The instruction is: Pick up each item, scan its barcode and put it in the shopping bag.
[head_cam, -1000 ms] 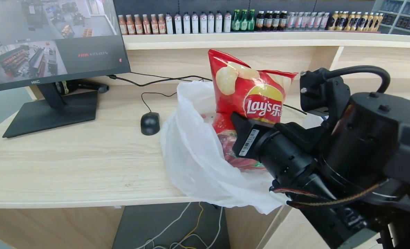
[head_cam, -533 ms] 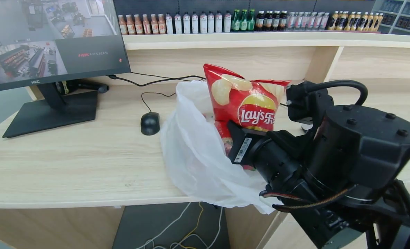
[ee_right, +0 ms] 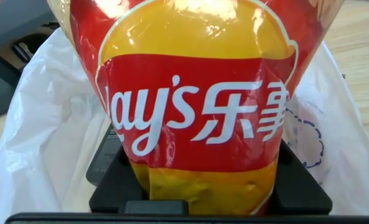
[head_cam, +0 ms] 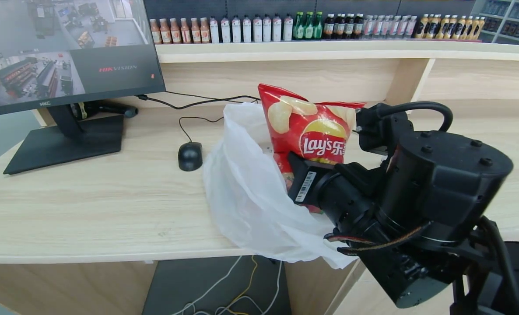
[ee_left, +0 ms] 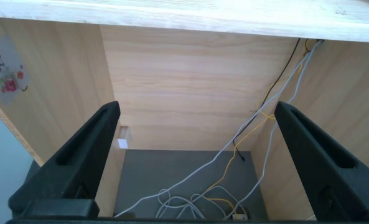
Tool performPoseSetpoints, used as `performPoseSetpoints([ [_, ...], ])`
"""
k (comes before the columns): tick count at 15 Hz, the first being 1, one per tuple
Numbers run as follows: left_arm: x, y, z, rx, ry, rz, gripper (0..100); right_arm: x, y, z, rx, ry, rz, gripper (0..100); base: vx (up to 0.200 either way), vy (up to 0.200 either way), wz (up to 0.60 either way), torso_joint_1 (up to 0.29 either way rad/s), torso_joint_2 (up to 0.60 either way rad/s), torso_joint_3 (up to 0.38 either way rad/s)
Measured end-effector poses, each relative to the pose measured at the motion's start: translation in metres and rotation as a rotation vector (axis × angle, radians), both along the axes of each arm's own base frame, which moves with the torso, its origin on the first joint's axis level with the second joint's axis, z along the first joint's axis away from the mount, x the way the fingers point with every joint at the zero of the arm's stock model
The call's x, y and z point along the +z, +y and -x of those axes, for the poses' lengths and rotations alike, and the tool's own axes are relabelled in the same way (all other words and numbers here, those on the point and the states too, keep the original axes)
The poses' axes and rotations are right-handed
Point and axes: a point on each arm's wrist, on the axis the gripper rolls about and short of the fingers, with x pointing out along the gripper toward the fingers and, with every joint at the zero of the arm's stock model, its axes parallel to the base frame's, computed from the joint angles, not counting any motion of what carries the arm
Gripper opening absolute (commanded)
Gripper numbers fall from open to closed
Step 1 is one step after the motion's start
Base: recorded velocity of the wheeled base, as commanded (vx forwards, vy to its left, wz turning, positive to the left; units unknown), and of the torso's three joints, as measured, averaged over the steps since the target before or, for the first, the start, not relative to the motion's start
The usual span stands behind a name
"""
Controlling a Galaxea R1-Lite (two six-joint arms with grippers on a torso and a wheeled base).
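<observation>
A red and yellow chips bag [head_cam: 312, 127] stands upright, its lower end inside the mouth of the white plastic shopping bag [head_cam: 246, 192] on the wooden counter. My right gripper [ee_right: 203, 190] is shut on the chips bag [ee_right: 196, 118] just below its logo, with the shopping bag [ee_right: 41, 143] spread around it. In the head view the right arm's wrist [head_cam: 316, 183] covers the grip. Another red packet [head_cam: 282, 165] lies inside the shopping bag. My left gripper [ee_left: 200, 168] hangs open below the counter's front edge, holding nothing.
A monitor [head_cam: 62, 48] stands at the back left, with a black handheld scanner [head_cam: 106, 108] behind its stand and a mouse [head_cam: 190, 155] beside the shopping bag. Bottles line the rear shelf [head_cam: 312, 26]. Loose cables [ee_left: 196, 186] lie under the counter.
The right arm has come down and slightly left with the chips bag, sinking its lower end deeper into the shopping bag. The left gripper has not moved.
</observation>
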Motion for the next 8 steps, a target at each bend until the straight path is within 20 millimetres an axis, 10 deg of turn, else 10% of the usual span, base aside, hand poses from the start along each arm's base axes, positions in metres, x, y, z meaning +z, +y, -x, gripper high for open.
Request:
performPoseSetpoints([
  [1, 0.0000, 0.0000, 0.0000, 0.000, 0.000, 0.000, 100, -0.0002, 0.0004, -0.0003, 0.004, 0.000, 0.001, 0, 0.000, 0.000, 0.00, 0.000, 0.00, 0.000],
  [2, 0.0000, 0.0000, 0.0000, 0.000, 0.000, 0.000, 100, -0.0003, 0.0006, -0.0007, 0.006, 0.001, 0.001, 100, 0.000, 0.000, 0.00, 0.000, 0.00, 0.000],
  [8, 0.0000, 0.0000, 0.0000, 0.000, 0.000, 0.000, 100, -0.0014, 0.0008, -0.0008, 0.007, 0.001, 0.003, 100, 0.000, 0.000, 0.00, 0.000, 0.00, 0.000],
])
